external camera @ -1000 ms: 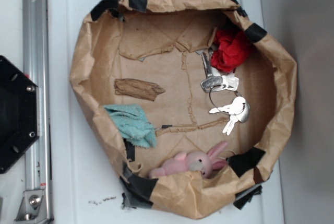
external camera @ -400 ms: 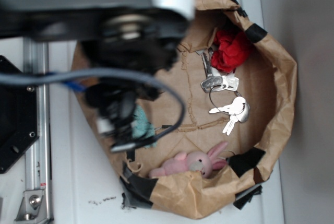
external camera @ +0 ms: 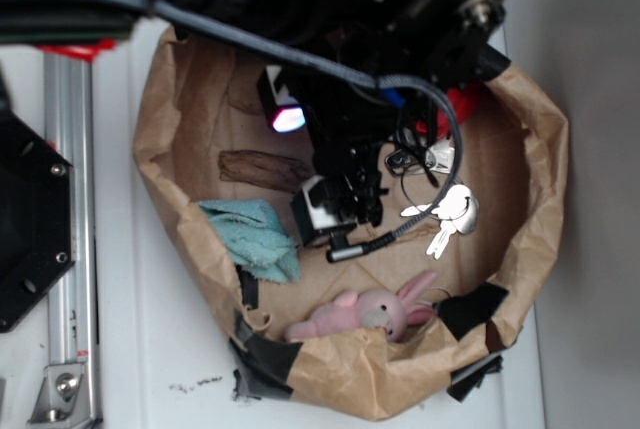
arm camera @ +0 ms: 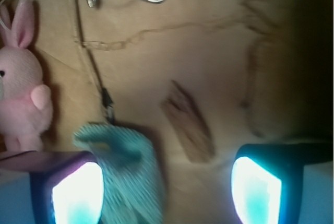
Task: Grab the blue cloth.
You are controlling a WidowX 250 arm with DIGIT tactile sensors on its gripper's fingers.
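**Inspector A:** One blue cloth [external camera: 252,239] is lying crumpled on the floor of the brown paper basin [external camera: 540,179], against the basin's left wall, toward the left edge of the white counter [external camera: 150,349]. Nothing is touching it.

**Inspector B:** Confirming from the wrist view: the cloth [arm camera: 125,172] is showing low in the picture, just beside the gripper's left-hand finger [arm camera: 75,192], partly blurred. Gripper state?

**Inspector A:** The gripper [arm camera: 167,190] is standing wide, its two fingers set well apart with nothing between them. In the exterior view the gripper [external camera: 335,204] is hanging over the middle of the basin, to the right of the cloth and apart from it.

**Inspector B:** Other items?

**Inspector A:** A strip of wood [external camera: 265,169] is lying just above the cloth. A pink plush bunny [external camera: 375,311] is resting against the basin's lower wall. Metal keys on a ring [external camera: 448,214] are lying right of the gripper. A red cloth [external camera: 462,104] is showing only partly behind the arm, near the upper right wall.
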